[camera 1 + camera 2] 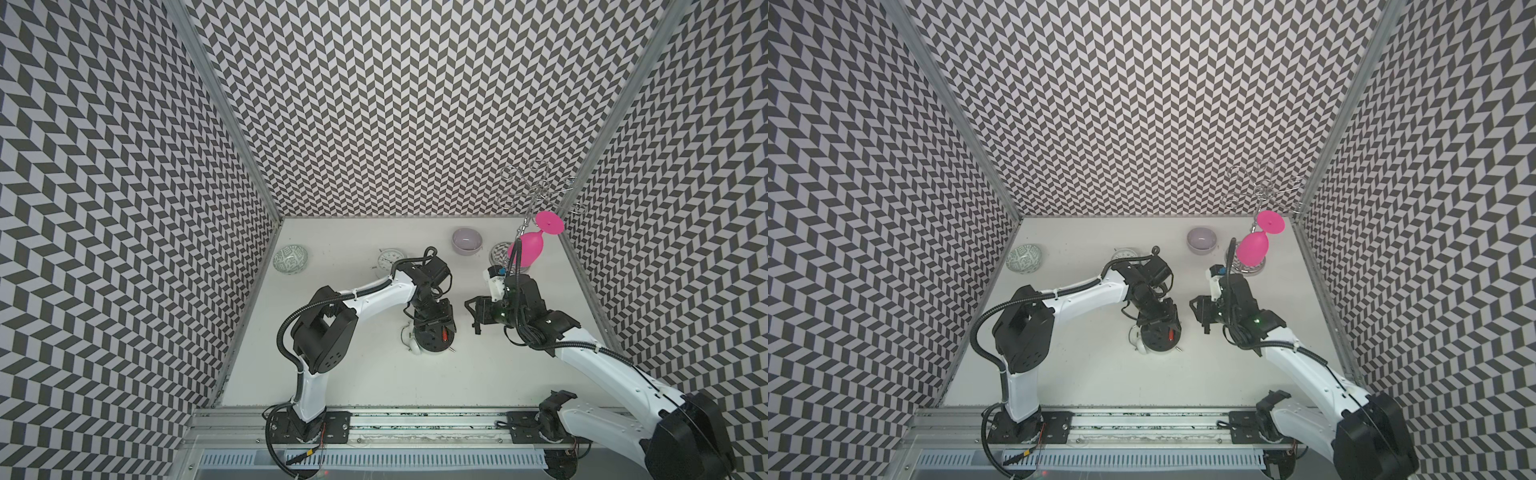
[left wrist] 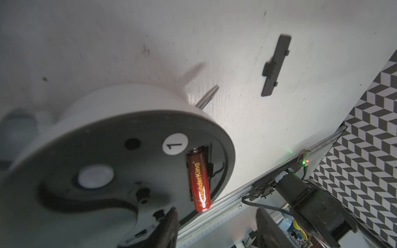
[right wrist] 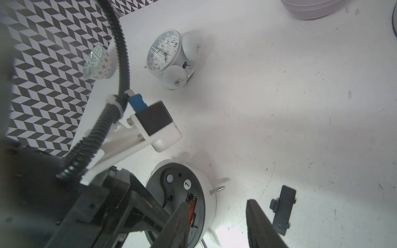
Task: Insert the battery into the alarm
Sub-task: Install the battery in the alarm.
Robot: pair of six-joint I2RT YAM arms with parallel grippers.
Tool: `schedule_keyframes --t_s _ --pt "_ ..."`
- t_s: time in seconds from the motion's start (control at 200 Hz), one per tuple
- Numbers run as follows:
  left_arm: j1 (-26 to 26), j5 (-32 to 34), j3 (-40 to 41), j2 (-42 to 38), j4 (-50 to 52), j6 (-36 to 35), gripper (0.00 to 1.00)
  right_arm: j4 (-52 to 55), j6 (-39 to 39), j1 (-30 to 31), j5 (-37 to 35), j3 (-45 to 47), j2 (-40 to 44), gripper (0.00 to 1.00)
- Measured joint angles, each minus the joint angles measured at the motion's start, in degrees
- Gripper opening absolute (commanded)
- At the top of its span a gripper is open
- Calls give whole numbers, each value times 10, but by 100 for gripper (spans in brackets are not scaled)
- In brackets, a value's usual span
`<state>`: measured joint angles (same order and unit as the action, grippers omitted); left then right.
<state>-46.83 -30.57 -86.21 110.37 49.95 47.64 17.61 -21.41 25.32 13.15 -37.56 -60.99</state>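
Note:
The alarm (image 1: 432, 345) lies face down mid-table, its dark back up (image 2: 120, 163). A red battery (image 2: 198, 180) rests slanted in the open compartment near the rim, with one end jutting past the edge; it also shows in a top view (image 1: 444, 333). My left gripper (image 2: 217, 229) hovers just above the alarm's back, open, with nothing between its fingers. To the alarm's right, my right gripper (image 3: 219, 227) is open and empty, also seen in a top view (image 1: 473, 318). The black battery cover (image 3: 282, 210) lies flat on the table beside the alarm.
A second white alarm clock (image 1: 390, 259) stands behind the left arm. At the back are a patterned bowl (image 1: 291, 258), a lilac bowl (image 1: 467, 240) and a pink glass (image 1: 525, 249) hanging on a wire rack (image 1: 536, 191). Patterned walls close three sides.

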Motion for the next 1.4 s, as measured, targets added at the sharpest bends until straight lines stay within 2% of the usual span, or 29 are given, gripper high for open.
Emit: schedule_keyframes --t_s 0.055,0.115,0.14,0.315,0.511,0.631,0.896,1.157,1.397 --pt "4 13 14 -26 -20 0 75 5 1 0 10 9 9 47" --pt "12 26 37 -63 -39 -8 98 8 -1 0 25 22 19 49" --pt "16 31 51 -83 -52 -10 99 9 -2 0 33 28 22 50" --pt "39 85 145 -168 -147 -59 99 13 -17 8 85 68 20 59" --pt "48 130 268 -184 -252 -100 99 3 -44 54 119 83 -15 66" --pt "54 152 324 -193 -283 -117 99 -15 -61 73 127 83 -39 66" --pt "54 204 328 -188 -290 -149 98 -48 -89 77 137 81 -85 63" --pt "33 224 308 -156 -289 -152 95 -75 -108 79 153 80 -115 62" --pt "18 241 284 -137 -284 -152 91 -88 -121 79 156 80 -130 55"
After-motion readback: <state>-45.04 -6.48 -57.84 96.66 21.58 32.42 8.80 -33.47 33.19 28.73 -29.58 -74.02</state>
